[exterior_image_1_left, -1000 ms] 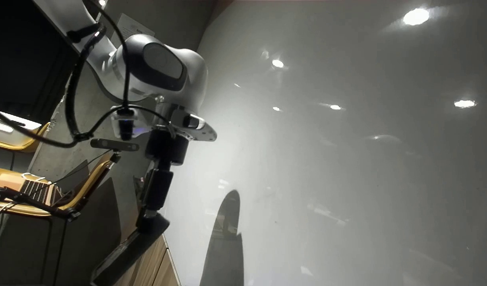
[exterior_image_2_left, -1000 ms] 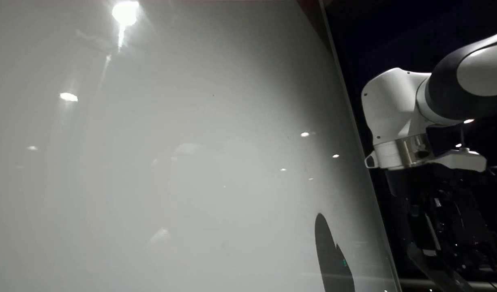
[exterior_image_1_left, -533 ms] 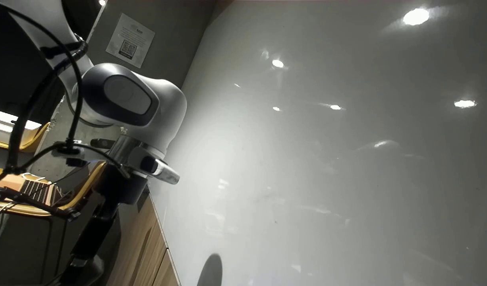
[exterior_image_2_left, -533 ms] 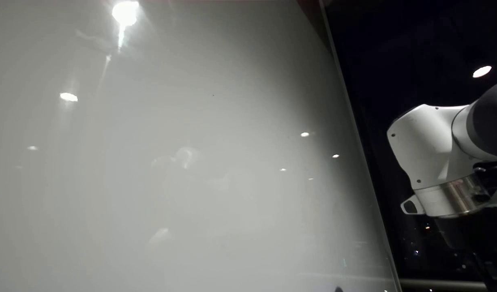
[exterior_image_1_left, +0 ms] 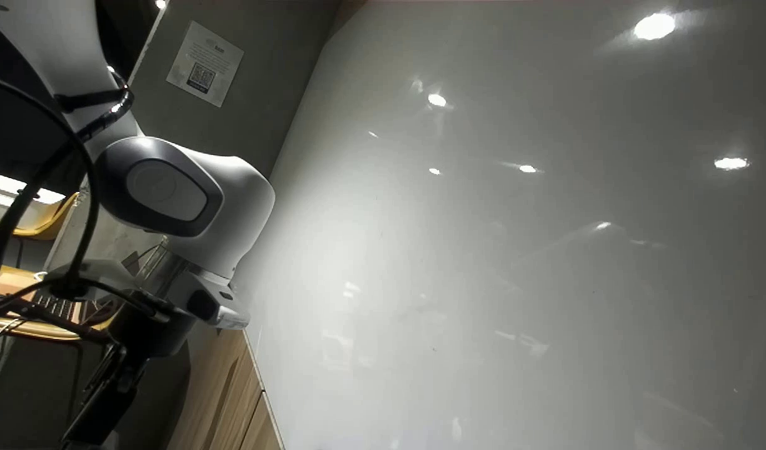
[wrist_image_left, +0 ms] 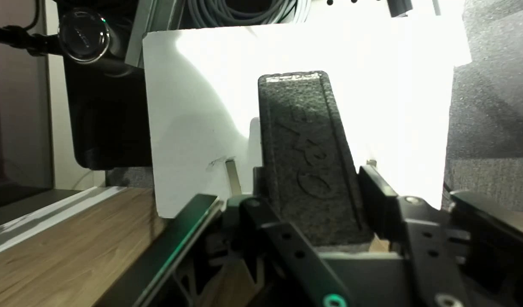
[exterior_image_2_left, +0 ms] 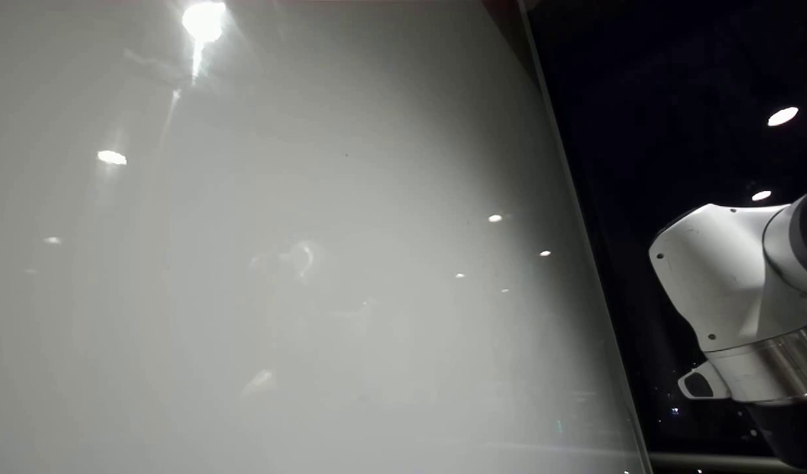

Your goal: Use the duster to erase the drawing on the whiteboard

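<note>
In the wrist view the duster [wrist_image_left: 308,140], a dark felt block with embossed lettering, lies lengthwise between the two fingers. My gripper [wrist_image_left: 315,183] is shut on it, a finger pressed to each long side. The whiteboard [exterior_image_1_left: 483,262] fills most of both exterior views, glossy and marked by bright light reflections. The arm hangs beside its edge, apart from its surface, and the gripper runs down to the bottom of the picture in an exterior view. The duster lies outside both exterior views. No drawing can be made out; it is hidden or out of view.
Beneath the duster in the wrist view is a white panel [wrist_image_left: 184,128], with coiled cable [wrist_image_left: 248,15] behind it and a wooden surface [wrist_image_left: 74,251] at lower left. A wooden cabinet [exterior_image_1_left: 233,400] meets the whiteboard's lower edge. A yellow chair [exterior_image_1_left: 52,219] stands behind the arm.
The arm has moved down and away from the whiteboard. Its shadow has left the board, and the duster has dropped out of the exterior views. The grip looks unchanged.
</note>
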Controlling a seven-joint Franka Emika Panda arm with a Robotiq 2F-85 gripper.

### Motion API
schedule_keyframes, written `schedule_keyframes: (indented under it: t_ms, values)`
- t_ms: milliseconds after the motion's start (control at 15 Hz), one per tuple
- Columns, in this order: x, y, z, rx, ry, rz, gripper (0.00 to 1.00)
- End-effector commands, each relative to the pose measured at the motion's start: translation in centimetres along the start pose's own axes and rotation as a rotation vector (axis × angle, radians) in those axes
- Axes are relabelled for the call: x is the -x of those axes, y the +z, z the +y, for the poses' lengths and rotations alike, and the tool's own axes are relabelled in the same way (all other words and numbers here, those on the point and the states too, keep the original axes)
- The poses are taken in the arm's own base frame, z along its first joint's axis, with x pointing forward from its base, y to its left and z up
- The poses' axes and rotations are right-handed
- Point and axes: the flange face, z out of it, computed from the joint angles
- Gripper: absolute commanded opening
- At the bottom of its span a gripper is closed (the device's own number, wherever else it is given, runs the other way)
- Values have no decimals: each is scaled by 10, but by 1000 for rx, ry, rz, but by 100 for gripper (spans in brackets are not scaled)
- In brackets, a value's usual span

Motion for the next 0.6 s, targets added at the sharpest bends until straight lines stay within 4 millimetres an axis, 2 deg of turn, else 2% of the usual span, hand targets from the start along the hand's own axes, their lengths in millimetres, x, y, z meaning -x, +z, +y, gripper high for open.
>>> schedule_keyframes:
  t_ms: [0, 267, 533]
  values:
    - [-6, 12, -6, -42, -36, -12, 29]
    - [-11, 24, -5, -47, -50, -23, 29]
    - [-16, 26, -5, -58, -59, -2, 29]
